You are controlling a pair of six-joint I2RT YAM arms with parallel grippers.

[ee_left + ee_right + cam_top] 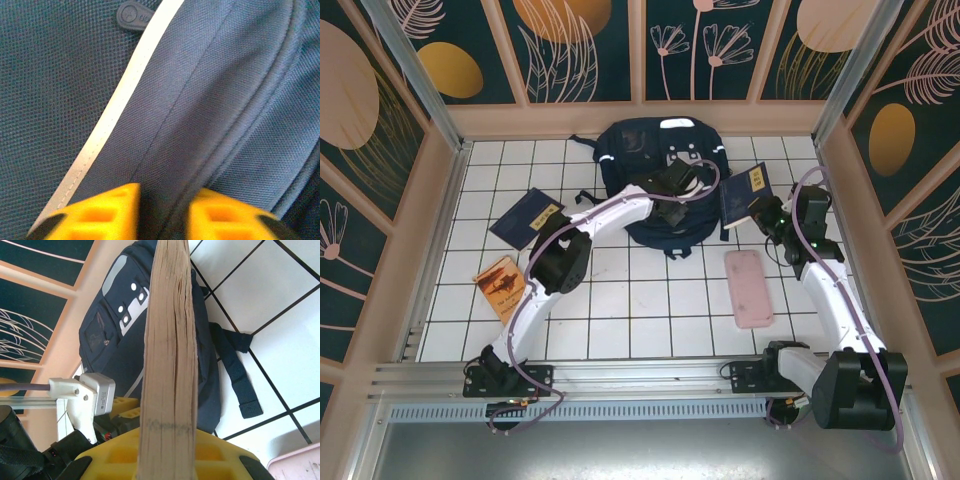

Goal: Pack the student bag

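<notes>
The student bag [638, 150], a navy backpack with white stripes, lies at the back middle of the tiled table. My left gripper [670, 212] is down on its front. In the left wrist view its yellow fingers [107, 210] stand close on either side of a raised fold of the bag's fabric [225, 75], beside a white stripe [120, 105], and the left gripper [162, 192] is partly open around that fold. My right gripper [766, 215] is shut on a navy book [744, 190], held just right of the bag. The book's page edges [167, 340] rise from my right gripper [167, 440], with the bag [110, 340] behind.
A flat pink case [748, 288] lies on the tiles right of centre. A second navy book [525, 217] and an orange book [500, 283] lie on the left. Wooden walls close in the table on three sides. A black bag strap [235, 370] trails on the tiles.
</notes>
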